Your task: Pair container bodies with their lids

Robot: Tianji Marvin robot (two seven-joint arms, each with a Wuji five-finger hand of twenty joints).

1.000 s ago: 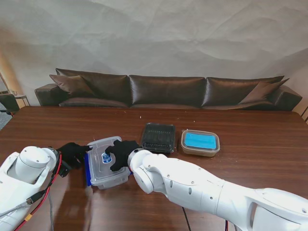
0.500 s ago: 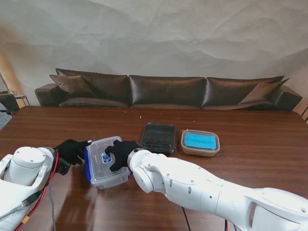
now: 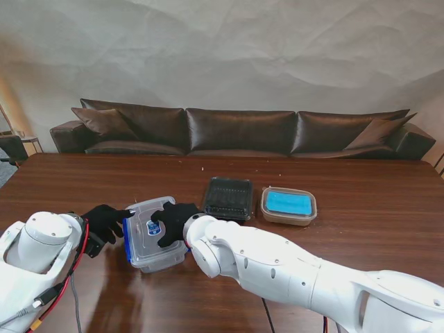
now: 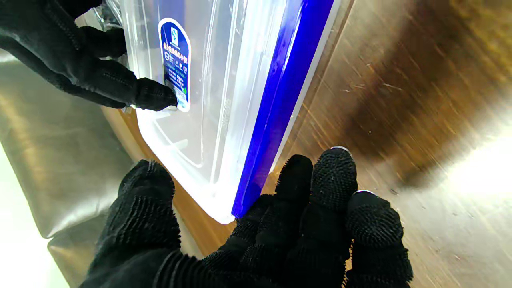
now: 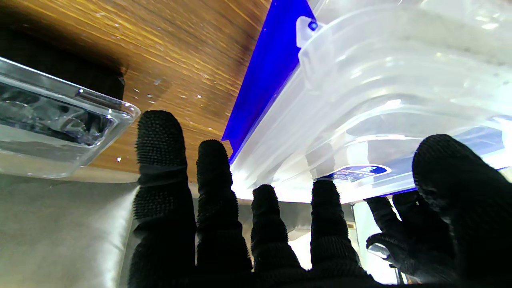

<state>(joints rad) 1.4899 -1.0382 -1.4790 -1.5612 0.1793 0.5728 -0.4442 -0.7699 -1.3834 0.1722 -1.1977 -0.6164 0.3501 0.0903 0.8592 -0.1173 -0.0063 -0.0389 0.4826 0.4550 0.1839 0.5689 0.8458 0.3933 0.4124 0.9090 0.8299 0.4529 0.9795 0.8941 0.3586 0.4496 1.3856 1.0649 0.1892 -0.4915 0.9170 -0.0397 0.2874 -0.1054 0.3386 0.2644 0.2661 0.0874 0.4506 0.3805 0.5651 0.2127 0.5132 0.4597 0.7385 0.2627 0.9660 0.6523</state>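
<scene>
- Three containers sit on the brown wooden bench (image 3: 361, 208), in a loose row across its middle.
- One is a clear plastic box (image 3: 154, 232) with a clear lid and blue side flaps; it stands upright, label sticker on top, at the left end of the row and nearest to me.
- One is a dark clear-topped container (image 3: 228, 198), just right of the clear plastic box and slightly farther from me.
- One is a container with a bright blue top (image 3: 288, 205), just right of the dark one and apart from it.
- Two black-gloved robot hands flank the clear plastic box.
- The left robot hand (image 3: 105, 220) is at the box's left edge; its wrist view shows the fingertips (image 4: 334, 172) against the blue side flap at a corner, thumb spread apart, so it touches without a closed grasp.
- The right robot hand (image 3: 173, 220) lies over the box's right side, one fingertip (image 4: 154, 96) on the sticker, fingers spread; I cannot tell whether it truly grips.
</scene>
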